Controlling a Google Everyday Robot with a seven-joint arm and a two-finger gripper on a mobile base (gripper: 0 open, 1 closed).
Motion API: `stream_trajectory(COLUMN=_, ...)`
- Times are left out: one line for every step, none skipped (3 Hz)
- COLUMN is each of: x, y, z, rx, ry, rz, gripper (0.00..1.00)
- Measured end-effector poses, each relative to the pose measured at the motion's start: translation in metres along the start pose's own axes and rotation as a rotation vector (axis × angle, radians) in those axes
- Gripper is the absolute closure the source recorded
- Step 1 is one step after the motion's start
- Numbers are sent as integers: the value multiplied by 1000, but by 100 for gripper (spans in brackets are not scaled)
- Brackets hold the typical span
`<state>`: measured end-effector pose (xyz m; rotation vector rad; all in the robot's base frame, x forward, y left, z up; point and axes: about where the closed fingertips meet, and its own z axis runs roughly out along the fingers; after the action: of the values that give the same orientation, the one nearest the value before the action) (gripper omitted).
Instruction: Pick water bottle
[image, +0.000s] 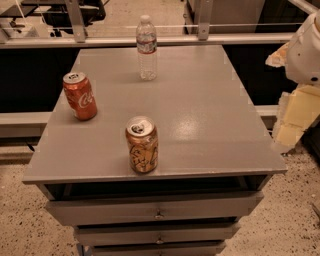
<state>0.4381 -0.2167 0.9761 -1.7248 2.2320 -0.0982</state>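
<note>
The tool (296, 116) is seen at the right border of the camera view, held off the right edge of the desk (200, 105) and over the speckled floor (280, 220), partly cut by the frame; whether it is released or clenched cannot be told. The water bottle (146, 48) is found well to the left of the tool and farther back, standing upright near the far edge of the desk, with its white cap on top and its white-and-red band high on the body. Between the tool and the bottle a broad stretch of bare grey desk top is laid out, bounded on the tool's side by the right edge. Farther left than the bottle, and about level with the tool, the orange-red soda can (79, 96) is set on its base near the left edge, well apart from the bottle. The brown-gold can (142, 144) is placed left of the tool and nearer the front, upright, just behind the front edge and well apart from both other things. Behind the bottle a metal rail (175, 40) is run along the far edge of the desk. Under the front edge, drawers (155, 210) are stacked one below another.
</note>
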Motion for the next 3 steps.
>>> stream_trajectory(x=0, y=0, z=0, rx=0, ry=0, rz=0, gripper=0)
stream_trajectory(x=-6, y=-6, z=2, rx=12, ry=-22, rz=-1, gripper=0)
stream_trajectory(x=-28, y=-32, z=18, rx=35, ry=-86, rz=2, gripper=0)
